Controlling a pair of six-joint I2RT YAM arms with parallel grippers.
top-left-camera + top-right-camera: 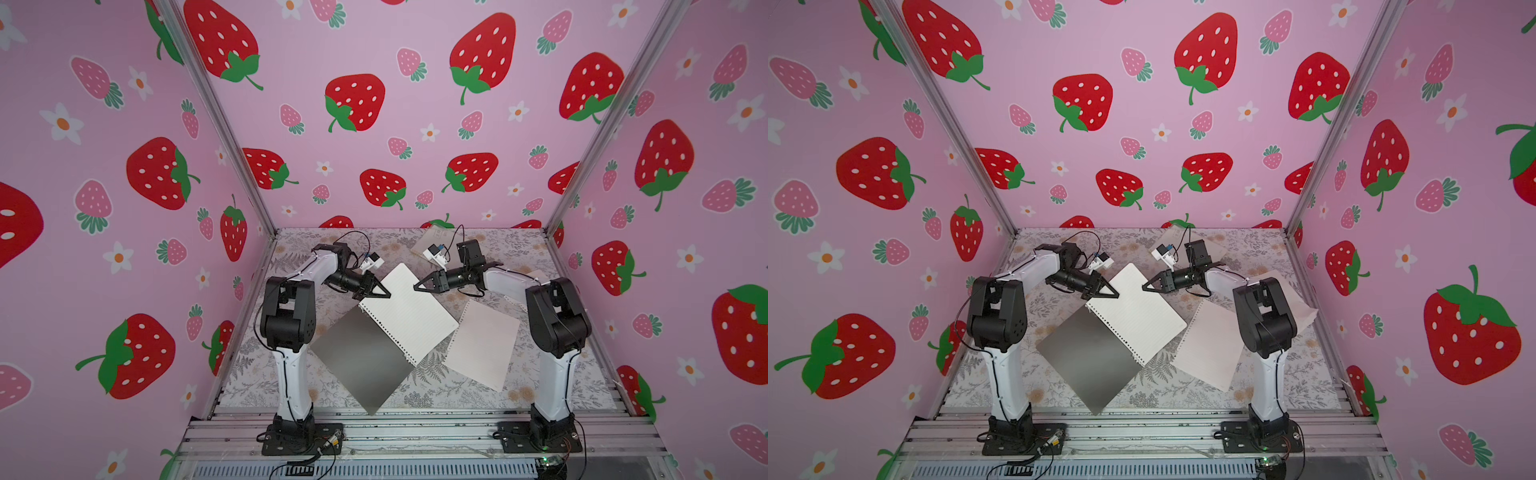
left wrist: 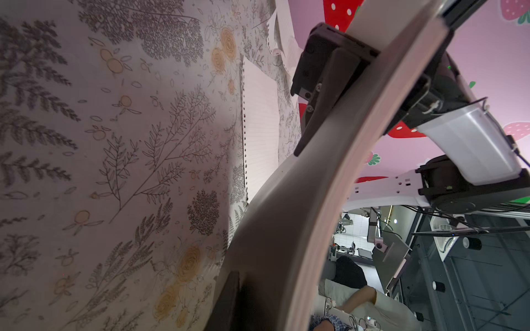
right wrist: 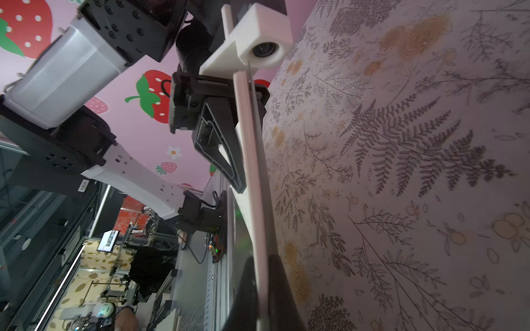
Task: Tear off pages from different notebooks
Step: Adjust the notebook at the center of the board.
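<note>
Pink strawberry-print walls (image 1: 374, 41), grey fern-patterned table (image 1: 457, 395) (orange blooms too), white lined pages (image 1: 409, 311), dark grey notebook cover (image 1: 357, 357).

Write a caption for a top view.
Right gripper pinches the white lined page of the open grey-covered spiral notebook; left gripper near binding.

Legible text: none. Cream notebook cover (image 1: 428, 243), upper centre of a top view, bore a small boxed label, too small to read. Barcode sticker (image 3: 82, 186) on a dark panel in the background in the right wrist view: characters unresolved.
</note>
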